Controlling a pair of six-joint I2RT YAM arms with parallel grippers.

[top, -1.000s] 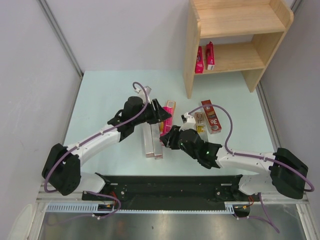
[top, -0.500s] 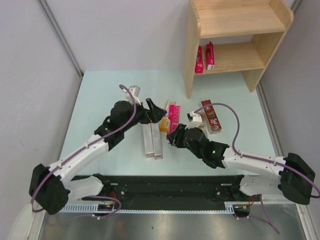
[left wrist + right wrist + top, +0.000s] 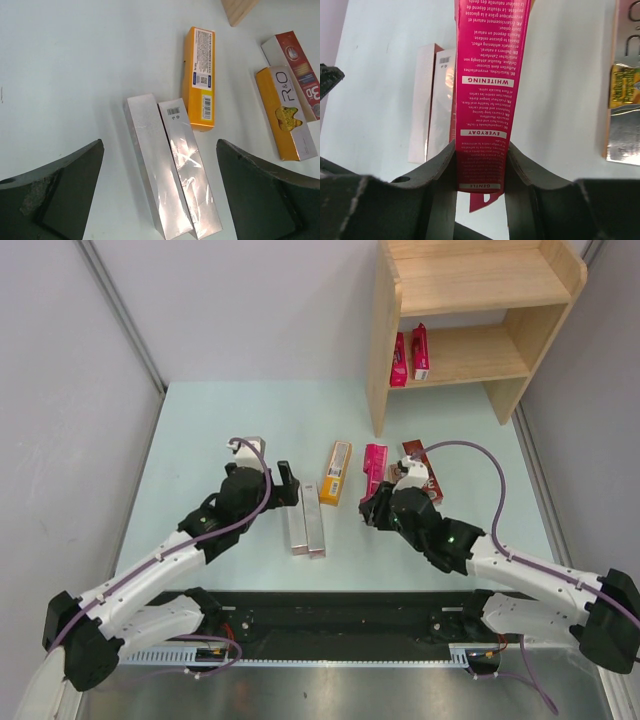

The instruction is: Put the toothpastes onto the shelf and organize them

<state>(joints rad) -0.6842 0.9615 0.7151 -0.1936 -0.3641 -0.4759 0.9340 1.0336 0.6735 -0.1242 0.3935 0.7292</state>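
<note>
Pink carton (image 3: 482,90) clamped in right tool (image 3: 480,155); left tool (image 3: 160,145) apart; silver cartons (image 3: 172,170), orange carton (image 3: 200,75) apparently touching.

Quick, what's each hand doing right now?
Left hand: open, holding nothing.
Right hand: closed on the magenta-pink toothpaste carton.

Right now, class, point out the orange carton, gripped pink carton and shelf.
orange carton (image 3: 200,77): left wrist view, label face.
pink carton (image 3: 484,100): right wrist view, printed face.
shelf (image 3: 470,280): top external view, top board.
</note>
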